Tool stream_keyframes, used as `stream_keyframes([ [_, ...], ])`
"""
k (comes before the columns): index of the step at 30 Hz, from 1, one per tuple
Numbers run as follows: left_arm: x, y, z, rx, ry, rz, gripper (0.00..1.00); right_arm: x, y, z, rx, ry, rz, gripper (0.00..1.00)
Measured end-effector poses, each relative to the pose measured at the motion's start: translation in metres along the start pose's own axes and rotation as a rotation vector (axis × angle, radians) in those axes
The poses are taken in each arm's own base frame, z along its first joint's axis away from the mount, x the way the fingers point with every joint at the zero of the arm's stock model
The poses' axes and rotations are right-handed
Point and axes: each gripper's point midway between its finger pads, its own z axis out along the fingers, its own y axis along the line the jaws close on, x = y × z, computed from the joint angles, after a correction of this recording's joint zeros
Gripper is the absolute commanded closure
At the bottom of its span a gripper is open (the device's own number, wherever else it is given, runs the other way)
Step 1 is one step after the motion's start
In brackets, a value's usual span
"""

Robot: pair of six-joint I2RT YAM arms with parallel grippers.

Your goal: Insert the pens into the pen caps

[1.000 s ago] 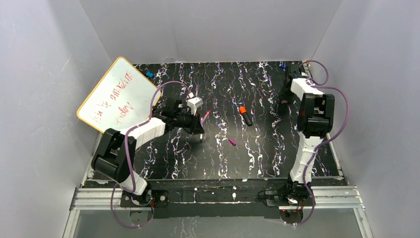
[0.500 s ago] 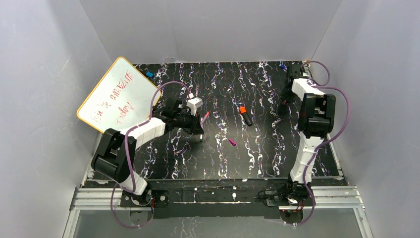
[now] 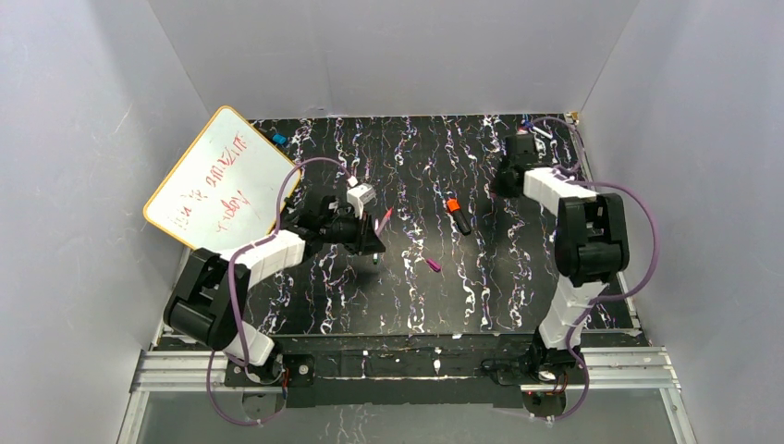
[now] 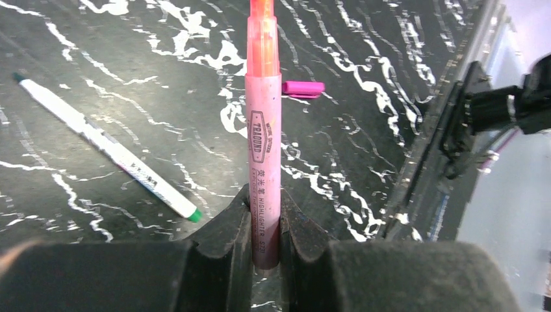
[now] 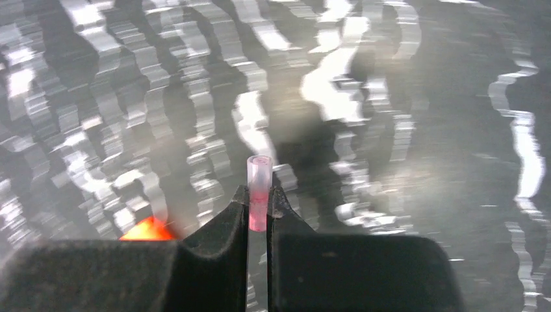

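My left gripper [image 4: 265, 221] is shut on the lower end of the thin pink pen [image 4: 263, 130], whose tip points away from it; it also shows in the top view [image 3: 384, 218]. The whitish pen with a green tip [image 4: 110, 153] lies on the mat to its left. A magenta cap [image 4: 303, 88] lies to the right of the pink pen and shows in the top view [image 3: 433, 265]. My right gripper [image 5: 259, 201] is shut on a small pale pink translucent cap [image 5: 258, 175] and holds it above the mat. The black pen with an orange end [image 3: 457, 215] lies mid-mat. No dark purple cap shows.
A whiteboard [image 3: 217, 180] with red writing leans at the far left, with a small blue object [image 3: 279, 139] behind it. Grey walls close in three sides. An orange blur [image 5: 148, 229] shows beside my right fingers. The metal rail [image 3: 407, 365] runs along the near edge.
My right arm has swung left from the far right corner toward the middle of the mat. My left gripper with the pink pen has shifted slightly nearer.
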Motion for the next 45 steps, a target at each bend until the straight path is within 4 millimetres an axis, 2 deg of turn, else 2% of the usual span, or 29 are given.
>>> stream_keyframes([
  [3, -0.002, -0.015, 0.002, 0.060, -0.052, -0.016, 1.00, 0.004, 0.057, -0.032, -0.139, -0.051, -0.075, 0.95],
  [6, -0.004, -0.035, 0.006, 0.137, -0.089, -0.037, 1.00, -0.001, 0.119, -0.079, -0.306, -0.137, -0.137, 0.94],
  [11, -0.014, -0.065, 0.010, 0.252, -0.146, -0.057, 1.00, -0.004, 0.182, -0.140, -0.486, -0.231, -0.182, 0.93],
  [15, -0.027, -0.086, 0.009, 0.322, -0.200, -0.066, 1.00, 0.010, 0.214, -0.163, -0.565, -0.240, -0.204, 0.93],
  [18, -0.038, -0.093, 0.005, 0.353, -0.249, -0.079, 1.00, 0.025, 0.227, -0.171, -0.599, -0.218, -0.211, 0.93],
  [24, -0.050, -0.099, -0.002, 0.377, -0.332, -0.133, 1.00, 0.038, 0.241, -0.189, -0.639, -0.209, -0.216, 0.93],
  [28, -0.054, -0.098, -0.005, 0.383, -0.384, -0.188, 1.00, 0.037, 0.250, -0.220, -0.690, -0.240, -0.217, 0.93],
  [31, -0.058, -0.098, -0.005, 0.403, -0.417, -0.231, 1.00, 0.033, 0.255, -0.250, -0.745, -0.272, -0.207, 0.93],
  [35, -0.062, -0.098, -0.003, 0.437, -0.447, -0.290, 1.00, 0.025, 0.256, -0.275, -0.788, -0.307, -0.189, 0.93],
  [45, -0.072, -0.105, -0.011, 0.497, -0.502, -0.322, 1.00, 0.034, 0.260, -0.281, -0.813, -0.291, -0.197, 0.93],
])
